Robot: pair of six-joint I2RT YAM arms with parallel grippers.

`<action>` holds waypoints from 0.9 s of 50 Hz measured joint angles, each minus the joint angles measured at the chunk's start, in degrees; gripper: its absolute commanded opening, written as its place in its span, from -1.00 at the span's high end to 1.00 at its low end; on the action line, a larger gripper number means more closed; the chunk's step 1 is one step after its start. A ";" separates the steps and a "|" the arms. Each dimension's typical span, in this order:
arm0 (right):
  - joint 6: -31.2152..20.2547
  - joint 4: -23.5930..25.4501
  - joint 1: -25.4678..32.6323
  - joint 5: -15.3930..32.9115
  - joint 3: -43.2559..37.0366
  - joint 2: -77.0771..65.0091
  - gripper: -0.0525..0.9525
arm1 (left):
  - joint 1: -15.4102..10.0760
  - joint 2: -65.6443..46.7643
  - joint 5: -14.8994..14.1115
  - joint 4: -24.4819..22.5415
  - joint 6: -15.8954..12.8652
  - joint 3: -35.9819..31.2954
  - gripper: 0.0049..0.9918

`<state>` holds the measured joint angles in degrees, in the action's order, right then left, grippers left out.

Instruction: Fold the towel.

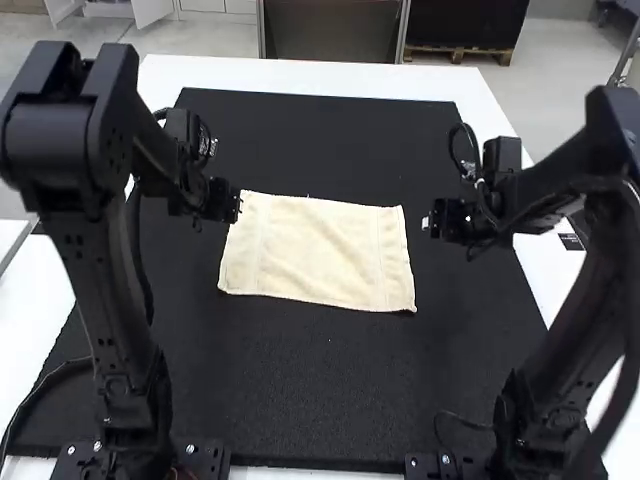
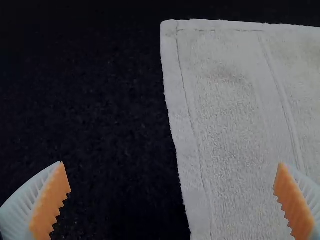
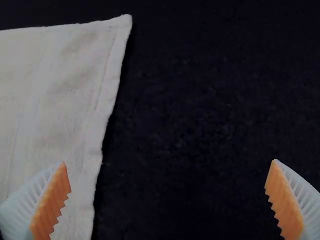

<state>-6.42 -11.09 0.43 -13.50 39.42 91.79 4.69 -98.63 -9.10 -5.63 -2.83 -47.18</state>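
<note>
Look at the towel (image 1: 318, 252) as if it were a clock, with twelve o'clock far from you. It lies spread out on the black mat (image 1: 320, 390), close to the mat's middle. Its long sides run from about nine o'clock to three o'clock. You can see soft, small bumps in the cloth, and a woven stripe near each short end. The mat sits on a white table (image 1: 300, 75).

Your left gripper (image 1: 236, 207) is at ten o'clock, right by the towel's far corner on that side. Your right gripper (image 1: 428, 223) is between two and three o'clock, just beside the other short end.

In the left wrist view, your left gripper (image 2: 172, 200) is wide, with its two orange pads (image 2: 52, 200) well apart. You can see one finger over the mat and the other over the cloth, with the towel's edge between them.

In the right wrist view, your right gripper (image 3: 169, 200) is wide too. One of its fingers shows over the cloth and the other over the mat, with the towel's edge between them.

Your left arm (image 1: 105, 300) stands at seven o'clock and your right arm (image 1: 590, 310) at five o'clock.
</note>
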 measured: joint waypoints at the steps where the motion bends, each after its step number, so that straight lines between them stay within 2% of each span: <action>1: 0.02 0.00 -0.11 -0.07 0.24 0.42 -0.90 | 0.11 -0.57 -0.17 0.11 -0.22 -0.48 -0.93; 20: 2.43 -1.57 -5.05 -0.76 7.43 9.18 -0.91 | 0.46 -7.37 -2.14 -0.83 -3.58 -5.60 -0.93; 45: 4.24 -4.90 -5.99 -0.87 13.90 19.78 -0.91 | 0.44 -12.83 -4.52 -3.56 -4.46 -10.23 -0.93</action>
<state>-2.17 -15.99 -5.56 -14.37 53.32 111.57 5.13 -111.46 -13.63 -9.19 -7.29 -57.41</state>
